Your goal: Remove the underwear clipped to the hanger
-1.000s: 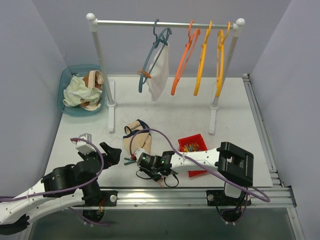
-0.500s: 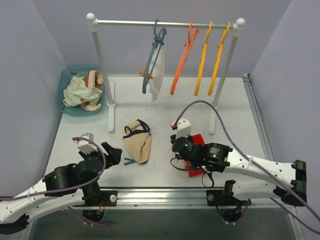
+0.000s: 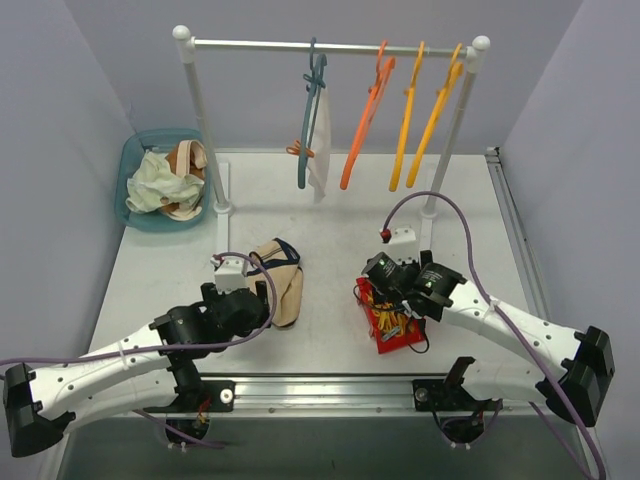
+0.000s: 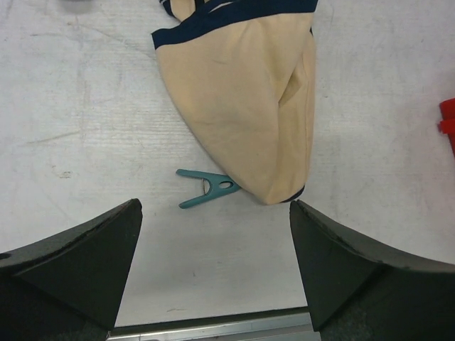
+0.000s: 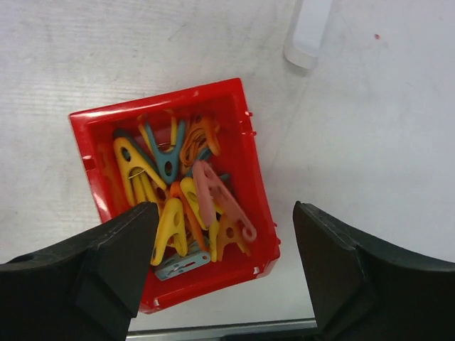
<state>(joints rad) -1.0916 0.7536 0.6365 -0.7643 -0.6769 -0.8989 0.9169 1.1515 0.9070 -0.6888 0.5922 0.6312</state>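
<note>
White underwear (image 3: 321, 150) hangs from the teal hanger (image 3: 313, 80) on the rail, with an orange clip (image 3: 294, 151) at its left edge. Cream underwear with dark trim (image 3: 281, 284) lies flat on the table; the left wrist view shows it (image 4: 249, 106) just beyond the fingers, with a teal clip (image 4: 207, 189) touching its near tip. My left gripper (image 3: 262, 302) (image 4: 215, 213) is open and empty just short of that clip. My right gripper (image 3: 395, 303) (image 5: 226, 213) hovers open and empty over the red bin (image 3: 381, 344) (image 5: 85, 142) of pegs.
The rail also holds an orange hanger (image 3: 366, 120) and two yellow hangers (image 3: 425, 110). Its white posts and feet (image 3: 222, 215) stand on the table. A teal basket (image 3: 135, 155) at the back left holds pale green and peach cloths.
My right arm swung from beside the cream underwear to over the red bin and its jaws opened. My left arm moved forward and right toward the cream underwear. The teal hanger has turned.
</note>
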